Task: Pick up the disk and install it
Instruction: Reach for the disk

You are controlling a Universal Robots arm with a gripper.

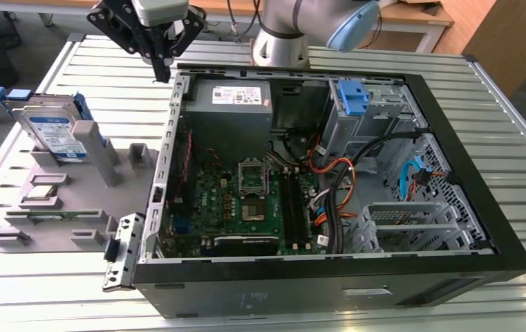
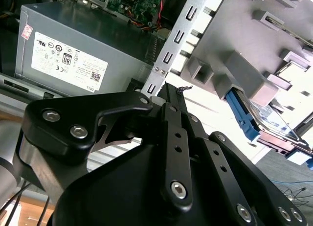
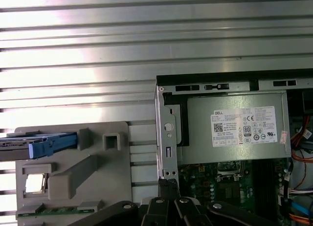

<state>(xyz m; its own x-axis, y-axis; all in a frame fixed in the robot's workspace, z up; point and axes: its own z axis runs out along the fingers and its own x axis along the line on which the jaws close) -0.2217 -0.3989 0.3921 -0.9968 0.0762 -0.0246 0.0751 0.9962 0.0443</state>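
Exterior view: gripper [image 1: 161, 68], fingers pressed together and empty, above the computer case [image 1: 336, 283] rim; disk [image 1: 52, 130] upright in the grey holder [image 1: 88, 195], apart. First wrist view faces the power supply [image 3: 234, 150].

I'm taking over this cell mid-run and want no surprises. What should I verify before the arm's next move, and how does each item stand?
1. Gripper empty: ok, fingers shut on nothing.
2. Silver metal hard drive with blue side rails ready: ok, upright in the grey plastic holder.
3. Gripper above the drive: not ok, it hangs by the open black computer case.
4. Fingers open for grasping: not ok.
5. Metal drive cage free: cannot tell; a blue plastic bracket sits there.
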